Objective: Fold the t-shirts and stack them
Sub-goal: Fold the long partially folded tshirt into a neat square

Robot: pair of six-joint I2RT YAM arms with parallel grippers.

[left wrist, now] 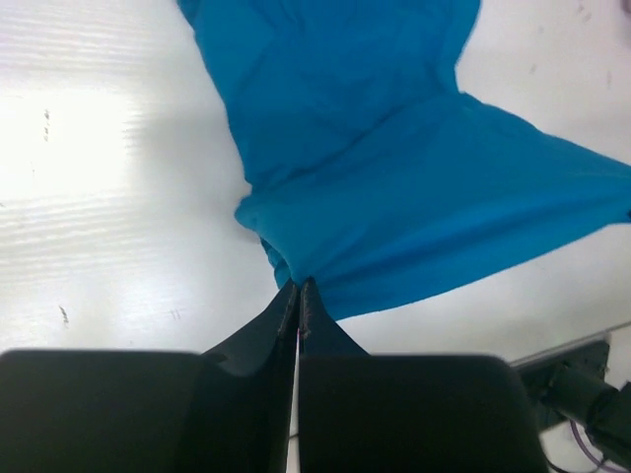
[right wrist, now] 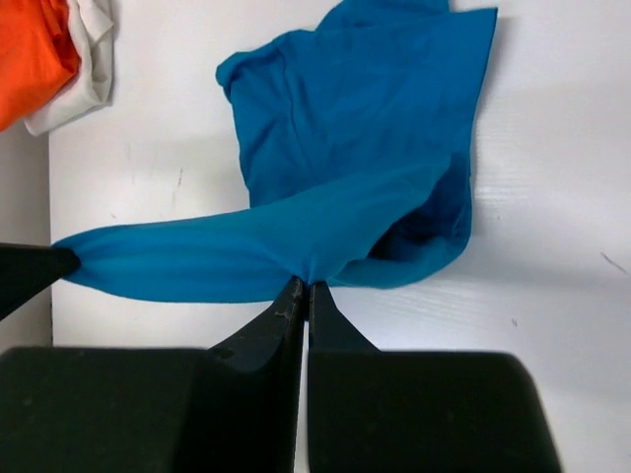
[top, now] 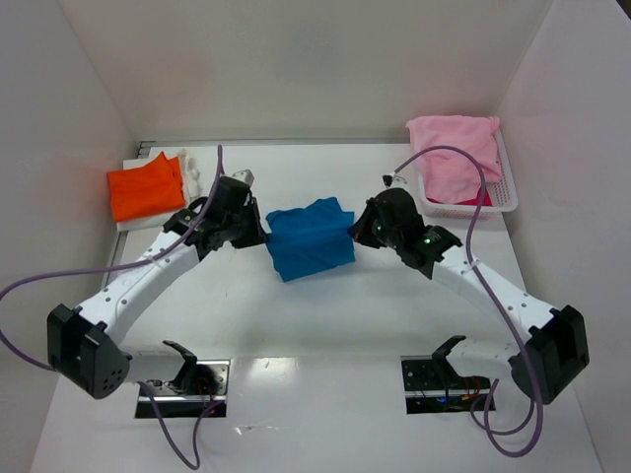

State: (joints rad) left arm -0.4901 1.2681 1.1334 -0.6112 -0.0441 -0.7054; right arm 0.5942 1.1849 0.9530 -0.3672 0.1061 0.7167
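Fabric could slip if we pull unevenly: our left gripper [left wrist: 299,288] and right gripper [right wrist: 302,288] each clench a thin edge of the blue t-shirt [top: 311,244] at frame centre.

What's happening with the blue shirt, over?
Left end effector and right end effector both shut on blue shirt. Shirt pulled between them. Orange shirt, basket off to the sides.
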